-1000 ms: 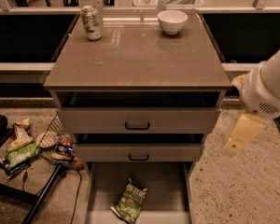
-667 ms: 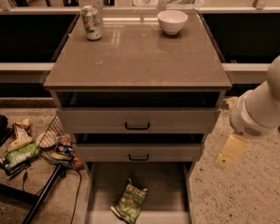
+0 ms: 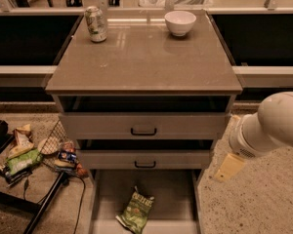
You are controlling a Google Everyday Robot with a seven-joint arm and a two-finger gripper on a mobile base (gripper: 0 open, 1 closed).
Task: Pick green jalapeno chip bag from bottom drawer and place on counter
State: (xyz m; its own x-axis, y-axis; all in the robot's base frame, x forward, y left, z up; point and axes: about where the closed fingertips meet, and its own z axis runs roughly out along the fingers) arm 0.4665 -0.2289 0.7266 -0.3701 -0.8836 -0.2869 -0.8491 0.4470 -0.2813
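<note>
The green jalapeno chip bag (image 3: 136, 209) lies crinkled on the floor of the open bottom drawer (image 3: 168, 189), left of its middle and near the front. My gripper (image 3: 228, 167) hangs from the white arm (image 3: 271, 126) to the right of the cabinet, at the height of the middle drawer, above and to the right of the bag and apart from it. It holds nothing that I can see. The counter (image 3: 141, 62) tops the cabinet.
A drink can (image 3: 95, 24) and a white bowl (image 3: 180, 22) stand at the back of the counter. Two grey drawers with black handles (image 3: 143, 130) sit above the bottom drawer. Snack packets and a wire basket (image 3: 44, 150) lie on the floor to the left.
The arm and gripper have moved down and to the left, closer to the right side of the drawers. The bag has not moved.
</note>
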